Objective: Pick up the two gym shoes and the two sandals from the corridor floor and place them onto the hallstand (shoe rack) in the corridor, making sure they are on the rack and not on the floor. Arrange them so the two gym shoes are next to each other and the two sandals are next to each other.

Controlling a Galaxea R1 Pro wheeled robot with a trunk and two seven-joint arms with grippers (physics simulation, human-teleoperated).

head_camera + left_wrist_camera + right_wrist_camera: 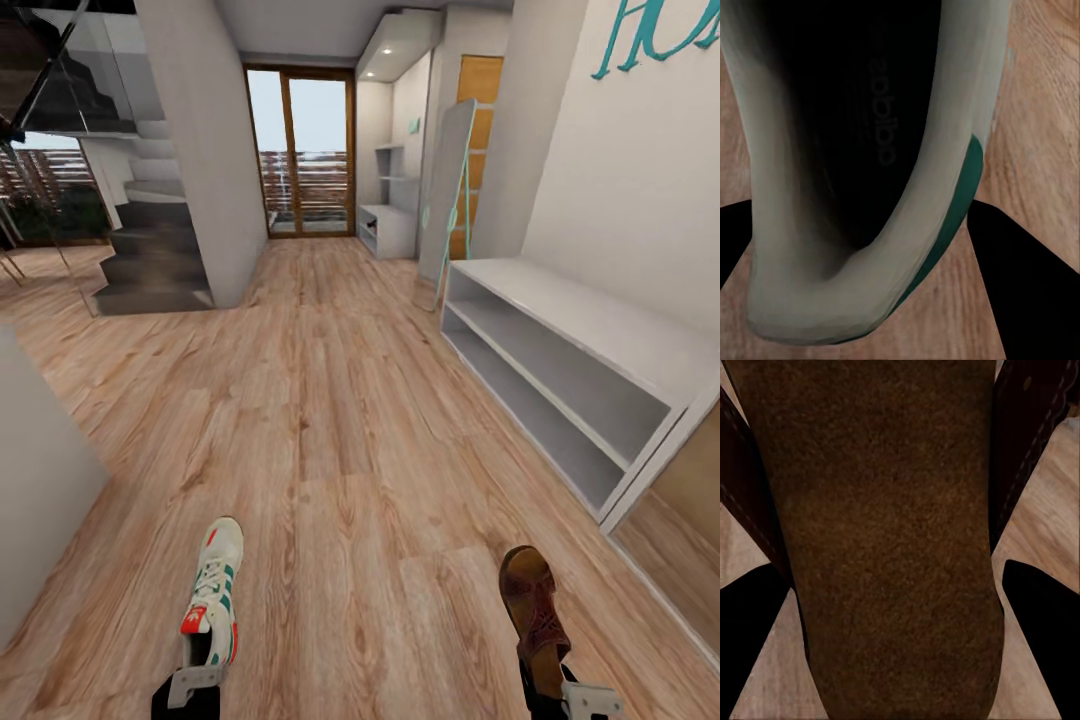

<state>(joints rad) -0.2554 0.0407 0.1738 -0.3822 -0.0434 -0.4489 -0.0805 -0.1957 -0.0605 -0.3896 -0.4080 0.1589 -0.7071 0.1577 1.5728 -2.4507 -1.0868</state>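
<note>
The left gripper (190,680) is pinching a gym shoe (213,590), the right gripper (570,690) a sandal (533,615) — heel-first, being carried toward the hallstand (400,215).

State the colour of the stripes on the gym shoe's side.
Green, on the cream-white gym shoe; clearest in the head view.

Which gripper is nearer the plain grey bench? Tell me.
Right. The right gripper, holding a sandal, sits on the bench's side; the left gripper, holding a sneaker, is farther across the floor.
</note>
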